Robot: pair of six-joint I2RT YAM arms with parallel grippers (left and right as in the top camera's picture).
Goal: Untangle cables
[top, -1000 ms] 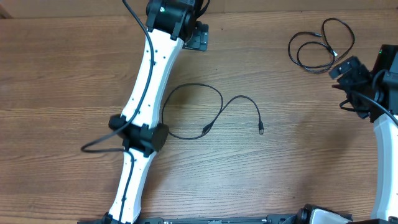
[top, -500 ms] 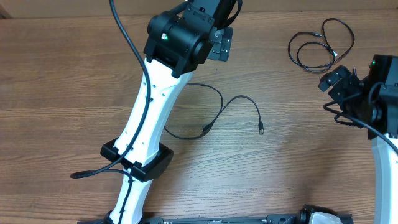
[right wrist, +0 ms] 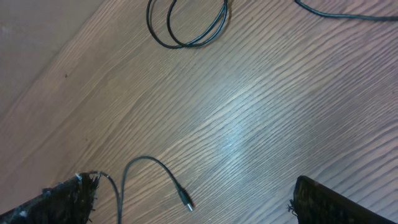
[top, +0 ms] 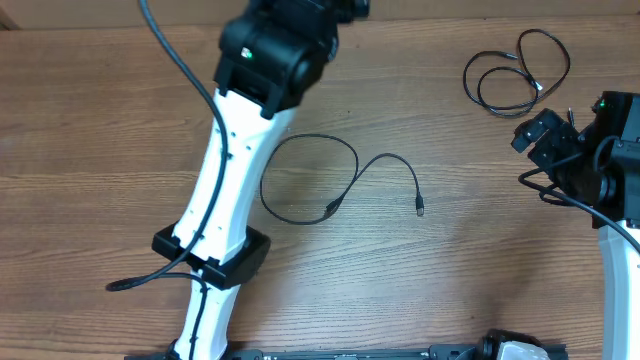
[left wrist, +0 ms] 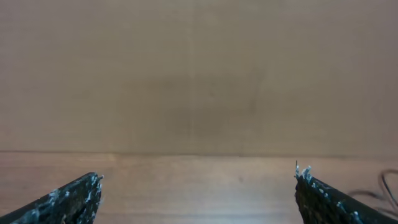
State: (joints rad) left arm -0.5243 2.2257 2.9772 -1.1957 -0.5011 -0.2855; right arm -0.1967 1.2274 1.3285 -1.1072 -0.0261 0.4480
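One wooden surface (top: 100,150) is worked by the left claw (left wrist: 199,186) and right claw (right wrist: 189,186), both spread wide and empty.
The coiled cable (top: 505,110), far right, is best taken near a plug by the right claw beside it; the looped cable (top: 310,137) is seen mid-surface.

Overhead, my left arm (top: 235,170) is cut by the top edge and blurred, its gripper beyond the frame. The long cable (top: 352,180) meets that arm's flank, where I cannot tell whether it ends or runs beneath; its plugs are too small to name. The right arm (top: 618,280) is clipped at the right edge. On the left wrist camera the left gripper (left wrist: 199,180) shows only fingertips (left wrist: 78,199), and a cable sliver (left wrist: 384,180) is cut at the right edge. On the right wrist camera the right gripper (right wrist: 193,183) is cropped below, a double loop (right wrist: 181,45) is cropped above, and a plugged strand (right wrist: 144,159) slips behind one finger (right wrist: 62,199)
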